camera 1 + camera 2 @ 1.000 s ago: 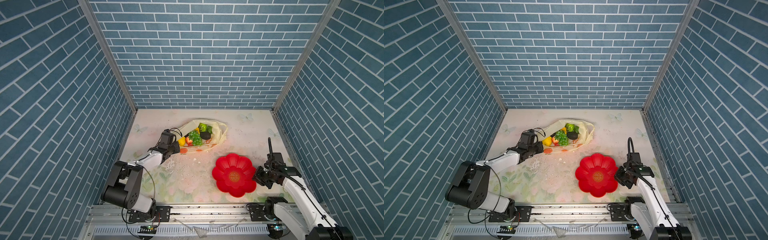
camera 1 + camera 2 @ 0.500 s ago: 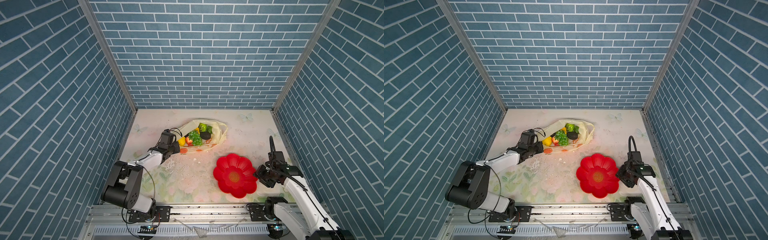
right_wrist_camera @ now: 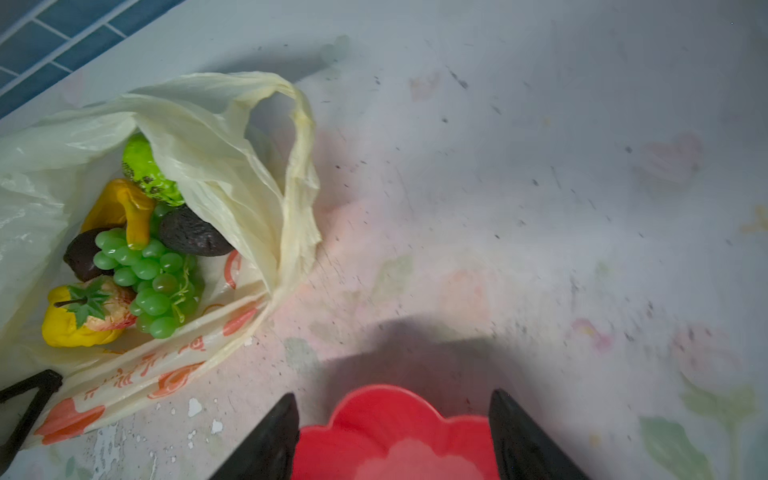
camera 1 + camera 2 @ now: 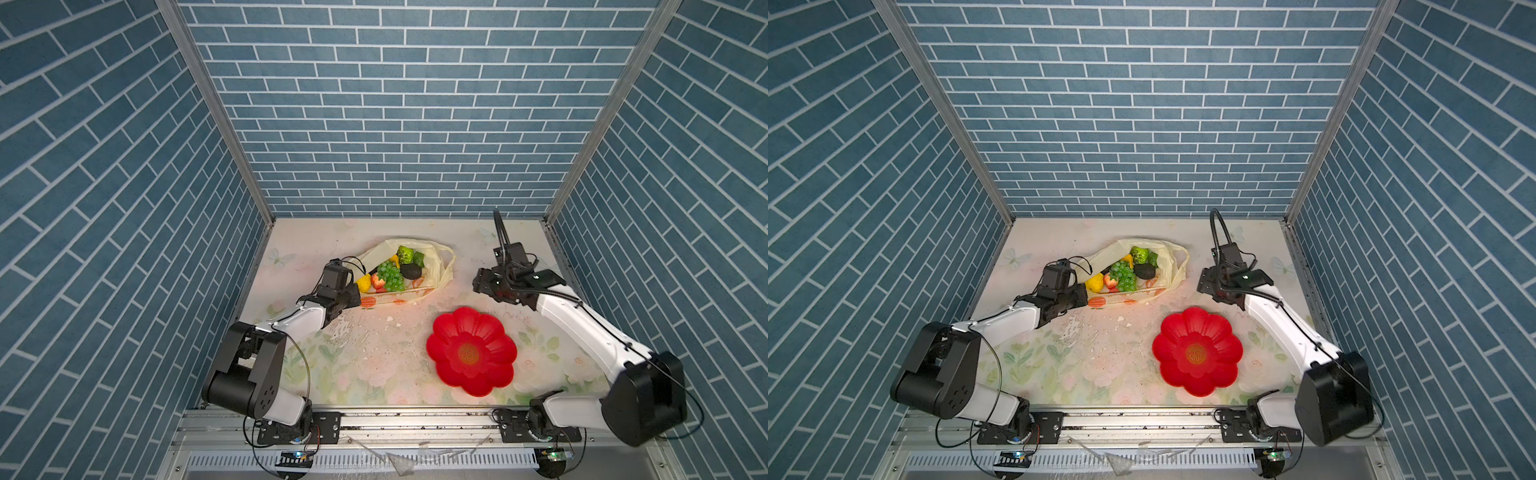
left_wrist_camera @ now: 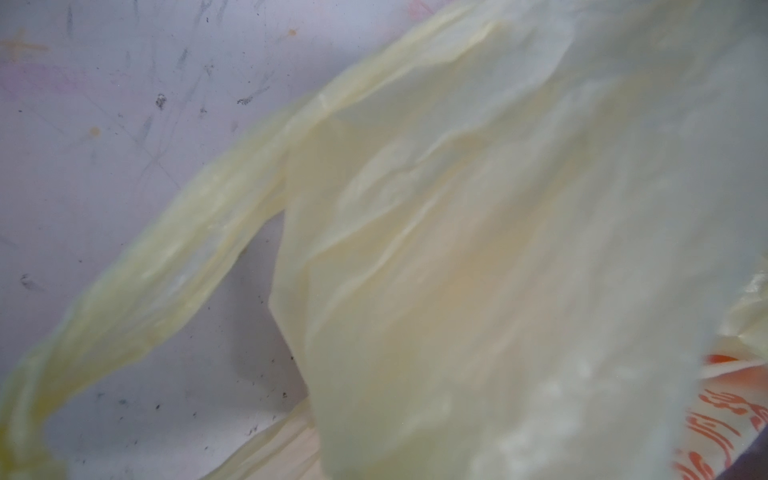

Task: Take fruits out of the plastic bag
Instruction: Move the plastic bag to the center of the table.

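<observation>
The fruits all lie inside the plastic bag (image 4: 434,270), which rests toward the far edge of the surface, a little left of its middle, its mouth gaping so they show from above. The green grape bunch (image 3: 153,286) sits on top, the dark avocado (image 3: 191,232) lies nearest the loop handle (image 3: 301,137), and the lemon (image 3: 70,328) and strawberry (image 3: 106,309) are deeper in. The left gripper (image 4: 354,297) is at the bag's near-left end, jaws closed, and as far as we can judge it pinches the film. The right gripper (image 3: 393,394) stands off to the bag's right, jaws spread wide and empty. We would next close the right gripper on the bag's right end, by the loop handle, not on fruit. The red flower-shaped plate (image 4: 457,332) lies empty toward the near right corner. The floral surface (image 4: 365,374) is scuffed and speckled, and blue brick-pattern walls (image 4: 395,124) enclose three sides.
</observation>
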